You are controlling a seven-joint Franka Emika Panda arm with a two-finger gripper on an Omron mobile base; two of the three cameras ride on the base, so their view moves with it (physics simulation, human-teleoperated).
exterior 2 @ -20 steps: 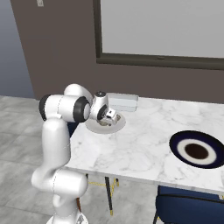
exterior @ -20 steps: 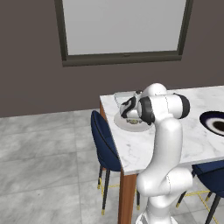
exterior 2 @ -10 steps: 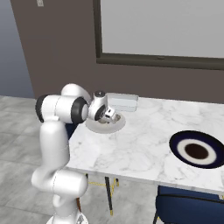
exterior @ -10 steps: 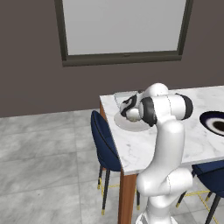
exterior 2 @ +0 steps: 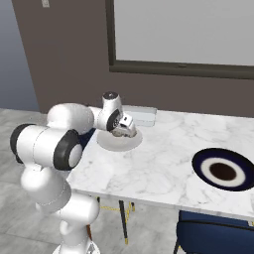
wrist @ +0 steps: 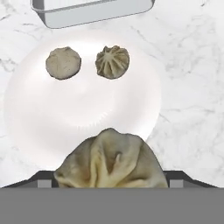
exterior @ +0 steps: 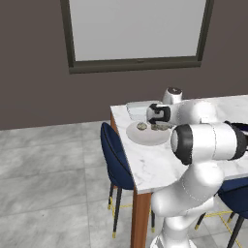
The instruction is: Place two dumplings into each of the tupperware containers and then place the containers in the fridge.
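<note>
Gripper (wrist: 111, 175) clamped on one dumpling (wrist: 111, 159) above the plate (wrist: 83, 118); beyond it, two dumplings (wrist: 64, 63) and a container (wrist: 92, 11).

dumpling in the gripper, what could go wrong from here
The held dumpling bulges past the gripper, so it might slip out on the way to the tupperware container. A low carry could also knock the two dumplings on the pale plate, which lie right along the path.
</note>
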